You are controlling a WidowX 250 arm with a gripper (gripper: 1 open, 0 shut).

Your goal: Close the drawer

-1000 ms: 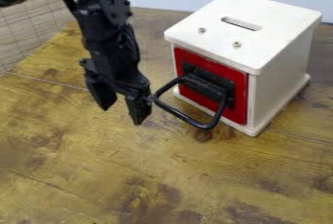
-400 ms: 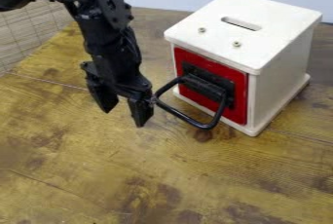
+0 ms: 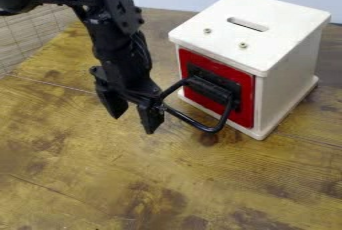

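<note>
The red drawer [image 3: 211,89] with a black front plate sits in the cream-white wooden box [image 3: 261,44] and stands out only slightly from its front. Its large black wire loop handle [image 3: 198,112] hangs forward and down toward the table. My black gripper [image 3: 134,106] hangs just left of the handle, fingers pointing down and spread apart, holding nothing. The right finger [image 3: 151,118] is right at the loop's left end; I cannot tell if it touches.
The box has a slot in its top [image 3: 247,23]. The worn wooden table [image 3: 160,184] spreads to the front and left. A woven mat or basket [image 3: 34,29] lies at the far left edge behind my arm.
My gripper has moved a little to the right, toward the drawer's wire handle. The drawer and box have not visibly moved.
</note>
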